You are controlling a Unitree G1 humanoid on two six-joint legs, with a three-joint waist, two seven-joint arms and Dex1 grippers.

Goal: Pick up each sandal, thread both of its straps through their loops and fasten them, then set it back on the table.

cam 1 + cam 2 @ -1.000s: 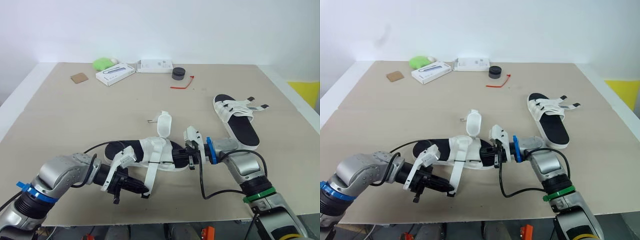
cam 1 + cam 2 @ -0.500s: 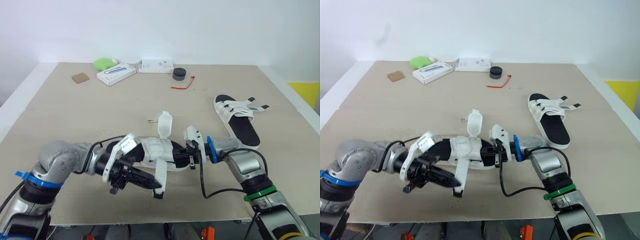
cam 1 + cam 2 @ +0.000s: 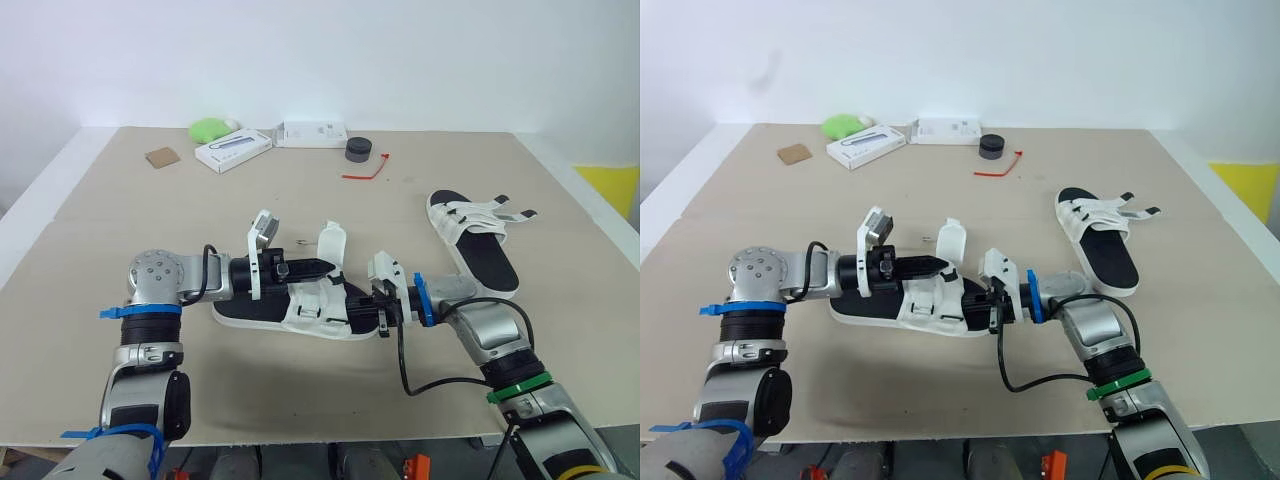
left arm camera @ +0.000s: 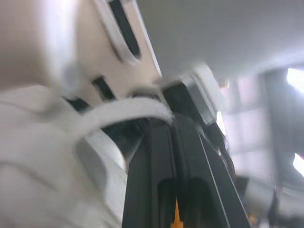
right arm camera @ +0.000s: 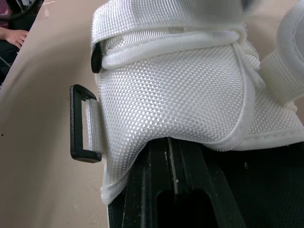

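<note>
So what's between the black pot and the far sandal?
A red tie, close by the black pot; then bare table up to the far sandal. The left eye view shows it.

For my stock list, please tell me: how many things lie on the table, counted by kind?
Sandals: 2
White boxes: 2
Green lump: 1
Brown square: 1
Black round puck: 1
Red tie: 1
Small thin piece: 1
Total: 9

Our right gripper [image 5: 174, 154] has its fingers [image 5: 152, 190] pressed together under the hem of the sandal [image 5: 199, 118] strap [image 5: 175, 80]; a black loop [image 5: 76, 123] sits beside it on the same sandal.
</note>
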